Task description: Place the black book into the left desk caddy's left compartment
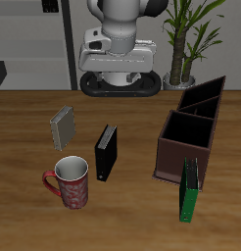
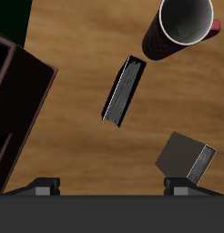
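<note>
The black book [image 1: 107, 152] stands on edge near the table's middle, beside the mug; it also shows in the wrist view [image 2: 123, 91] with its pale page edge. One dark brown desk caddy with several compartments stands at the right. The caddy's wall shows in the wrist view [image 2: 18, 100]. My gripper [image 2: 112, 189] is open and empty, high above the table, behind the book, with only its fingertips [image 2: 41, 187] showing.
A red and white mug [image 1: 71, 183] stands close to the black book near the front edge. A grey book [image 1: 64, 125] stands farther back. A green book [image 1: 190, 189] stands in front of the caddy. A potted plant [image 1: 186, 39] stands behind the table.
</note>
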